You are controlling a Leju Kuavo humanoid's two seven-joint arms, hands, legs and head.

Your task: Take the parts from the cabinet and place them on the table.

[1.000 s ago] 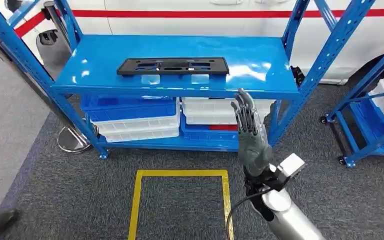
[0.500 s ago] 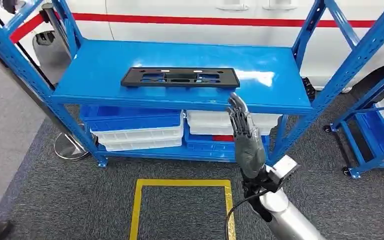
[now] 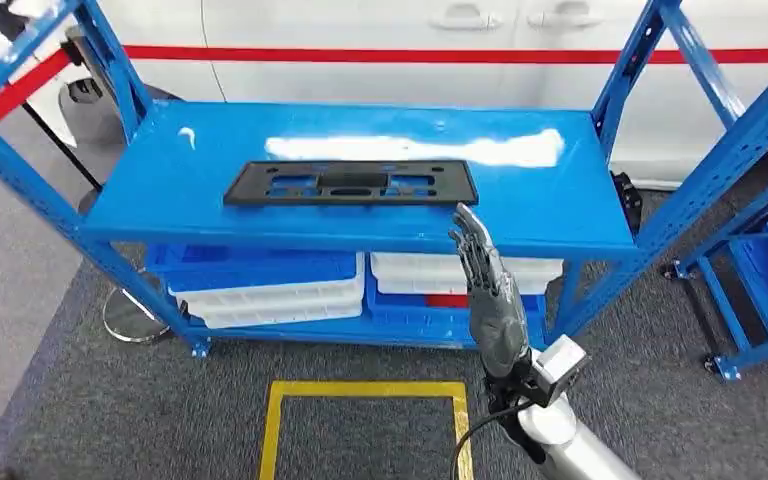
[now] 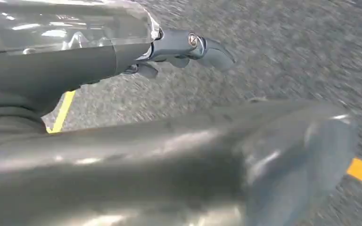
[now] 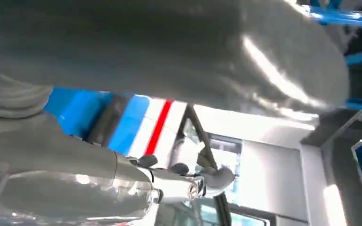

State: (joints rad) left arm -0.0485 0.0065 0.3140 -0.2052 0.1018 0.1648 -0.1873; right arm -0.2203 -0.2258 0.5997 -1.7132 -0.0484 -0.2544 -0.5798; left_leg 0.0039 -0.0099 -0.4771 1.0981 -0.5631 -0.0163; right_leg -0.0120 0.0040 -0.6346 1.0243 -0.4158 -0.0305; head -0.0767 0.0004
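A flat black plastic part (image 3: 352, 184) with several cut-outs lies along the middle of the blue cabinet's top shelf (image 3: 560, 205). My right hand (image 3: 487, 290) is raised in front of the shelf's front edge, just right of the part's right end, fingers straight and apart, holding nothing. The right wrist view has its thick grey thumb (image 5: 179, 52) and dark fingers (image 5: 188, 181) against the white vehicle. In the left wrist view my left hand (image 4: 169, 141) hangs over grey carpet, its fingers (image 4: 188, 47) extended and empty.
Blue and white bins (image 3: 270, 285) are stacked on the cabinet's lower shelf. A yellow taped square (image 3: 360, 420) marks the carpet in front. A second blue rack (image 3: 760, 270) stands at the right. A white vehicle with a red stripe (image 3: 410, 50) is behind.
The camera has come closer to the cabinet, so the shelf looks larger and lower in the picture. My right hand stays raised and now reaches the shelf's front edge.
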